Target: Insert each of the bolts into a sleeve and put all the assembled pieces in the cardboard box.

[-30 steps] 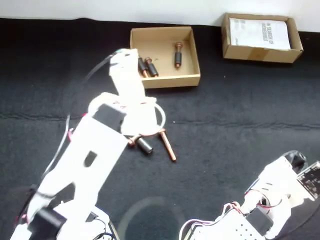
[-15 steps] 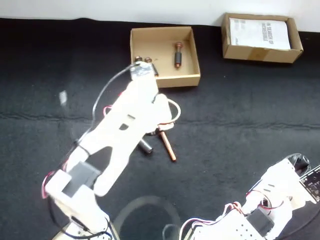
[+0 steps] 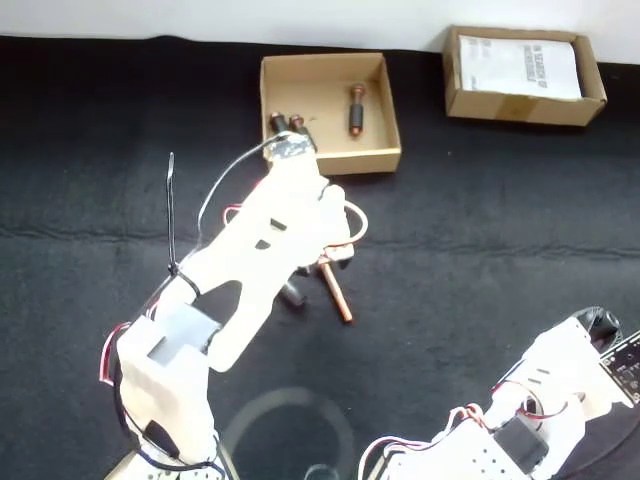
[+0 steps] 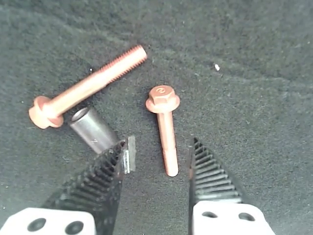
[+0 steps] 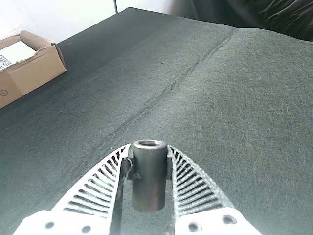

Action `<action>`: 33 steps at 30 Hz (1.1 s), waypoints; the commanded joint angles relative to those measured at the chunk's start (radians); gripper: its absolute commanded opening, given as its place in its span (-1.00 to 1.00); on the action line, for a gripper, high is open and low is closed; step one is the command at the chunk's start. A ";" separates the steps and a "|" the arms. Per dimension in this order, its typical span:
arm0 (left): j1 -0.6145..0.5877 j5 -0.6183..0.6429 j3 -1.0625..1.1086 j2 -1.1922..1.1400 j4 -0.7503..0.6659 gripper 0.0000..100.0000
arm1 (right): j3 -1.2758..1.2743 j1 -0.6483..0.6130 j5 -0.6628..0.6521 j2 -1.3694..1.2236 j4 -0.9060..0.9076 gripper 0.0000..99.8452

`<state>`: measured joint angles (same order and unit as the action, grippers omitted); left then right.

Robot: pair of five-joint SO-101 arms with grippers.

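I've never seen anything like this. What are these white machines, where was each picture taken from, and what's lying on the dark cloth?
These are two small robot arms at a table. The overhead picture looks down on both: the left arm stretched over the table, the right arm at the bottom corner. The other two pictures come from cameras on each wrist. The left arm's jaws stand open around the tip of a copper bolt; a longer bolt and a dark sleeve lie beside it. The right arm's jaws are shut on another sleeve. The cardboard box holds finished pieces.
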<state>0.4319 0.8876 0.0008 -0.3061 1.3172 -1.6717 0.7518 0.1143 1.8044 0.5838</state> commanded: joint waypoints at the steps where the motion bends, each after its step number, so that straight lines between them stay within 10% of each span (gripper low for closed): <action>1: 0.041 0.008 -0.038 0.008 -0.011 -0.61 | -0.128 0.008 -0.005 0.022 -0.024 -0.99; 33: -0.059 0.000 -0.038 -0.176 -0.198 -0.79 | -0.128 0.007 -0.005 0.022 -0.024 -0.99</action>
<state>0.4074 0.8876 -0.0008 -0.4826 1.1301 -1.6717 0.7549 0.1143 1.8044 0.5823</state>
